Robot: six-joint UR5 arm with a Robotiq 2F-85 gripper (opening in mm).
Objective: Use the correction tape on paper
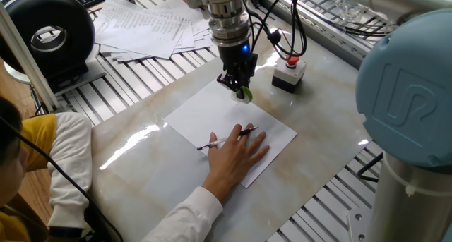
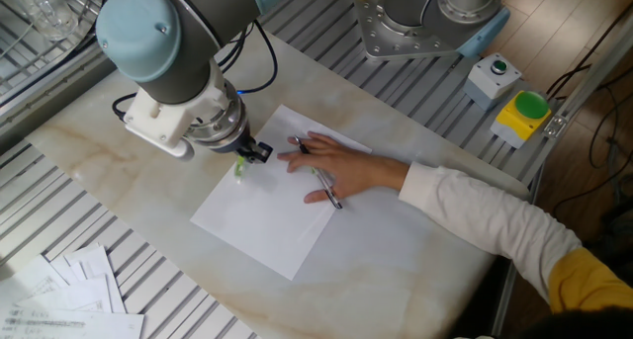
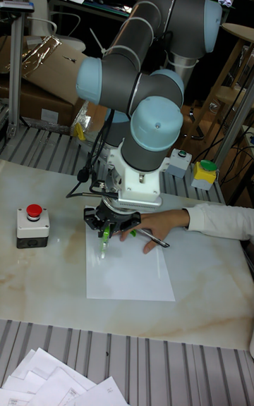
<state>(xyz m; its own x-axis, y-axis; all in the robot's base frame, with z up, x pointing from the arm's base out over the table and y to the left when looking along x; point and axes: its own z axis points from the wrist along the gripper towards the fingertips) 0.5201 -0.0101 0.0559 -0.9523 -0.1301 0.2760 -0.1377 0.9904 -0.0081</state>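
One hand (image 1: pixel 236 154) pins paper (image 1: pixel 205 115) and pen (image 1: pixel 227 138) | gripper (image 1: pixel 241 91) clamps correction tape (image 1: pixel 246 94)

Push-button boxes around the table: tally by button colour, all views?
Red button: 1, the grey box beside the paper.
Green button, grey box: 1.
Green button, yellow box: 1.
Total: 3 button boxes.
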